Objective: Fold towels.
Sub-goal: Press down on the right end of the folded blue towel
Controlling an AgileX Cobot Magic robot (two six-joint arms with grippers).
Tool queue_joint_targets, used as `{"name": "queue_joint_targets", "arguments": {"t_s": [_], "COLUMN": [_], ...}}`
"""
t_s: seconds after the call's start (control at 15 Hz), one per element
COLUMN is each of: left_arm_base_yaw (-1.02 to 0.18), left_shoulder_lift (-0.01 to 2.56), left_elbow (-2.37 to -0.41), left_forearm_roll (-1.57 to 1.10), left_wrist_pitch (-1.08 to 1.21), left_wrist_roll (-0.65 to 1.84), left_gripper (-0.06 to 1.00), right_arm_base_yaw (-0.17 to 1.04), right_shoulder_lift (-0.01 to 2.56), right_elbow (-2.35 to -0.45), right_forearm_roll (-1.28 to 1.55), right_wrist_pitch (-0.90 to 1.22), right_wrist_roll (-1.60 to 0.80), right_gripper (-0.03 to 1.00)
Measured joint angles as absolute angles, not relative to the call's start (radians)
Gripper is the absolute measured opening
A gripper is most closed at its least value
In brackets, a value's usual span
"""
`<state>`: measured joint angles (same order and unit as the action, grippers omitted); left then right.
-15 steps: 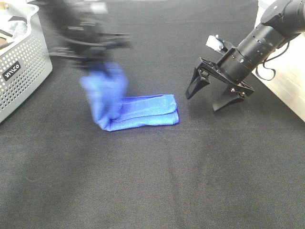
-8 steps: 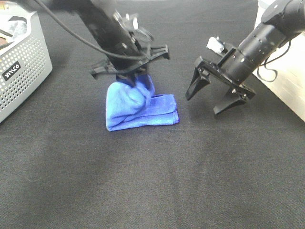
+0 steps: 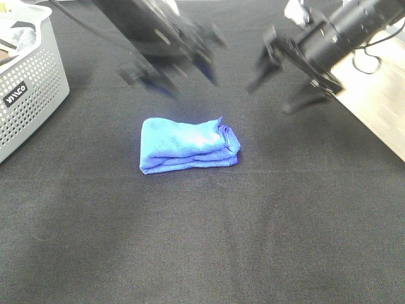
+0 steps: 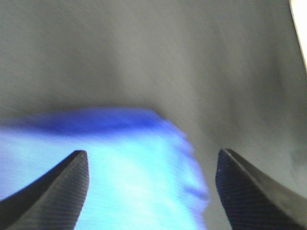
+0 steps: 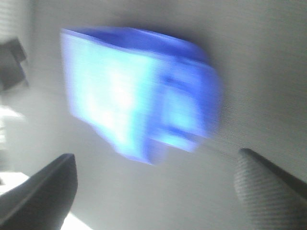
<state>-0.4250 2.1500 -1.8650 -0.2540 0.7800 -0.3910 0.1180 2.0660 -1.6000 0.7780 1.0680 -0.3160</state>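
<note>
Tabletop (image 3: 190,253) in black cloth carried the blue towel (image 3: 188,144), which lay folded flat with its long axis running side to side. Just beyond the towel's far edge the left jaws hung wide and empty above it, nearer than the right jaws, also wide, off beyond its right end. Well left of the towel stood a grey basket (image 3: 31,88).

dark label (image 3: 16,94) on grey basket (image 3: 39,75), lettering white
</note>
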Motion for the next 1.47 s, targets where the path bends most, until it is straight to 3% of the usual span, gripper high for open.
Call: {"name": "queue_joint_targets", "arguments": {"t_s": [0.27,0.53,1.0,1.47], "left_arm_base_yaw": [-0.317,-0.314,-0.314,-0.314], "left_shoulder_lift": [2.078,2.074,2.074,2.074], "left_elbow": [-1.865,-1.865,-1.865,-1.865], "left_forearm_roll": [-0.179,-0.180,-0.181,-0.171], "left_wrist_pitch": [0.824,0.838,0.862,0.894], "left_wrist_roll": [-0.388,-0.388,-0.388,-0.375], "left_gripper": [0.70,0.70,0.71,0.71], "right_arm_base_yaw": [0.223,0.313,0.297,0.192], "right_shoulder_lift": [2.123,2.270,2.398,2.396], "right_elbow": [-1.600,-1.600,-1.600,-1.602], "right_forearm_roll": [1.039,1.279,1.232,1.180], "right_wrist_pitch": [1.045,1.036,1.012,1.074], "right_wrist_roll": [-0.472,-0.627,-0.691,-0.685], "right_gripper": [0.83,0.83,0.82,0.82]}}
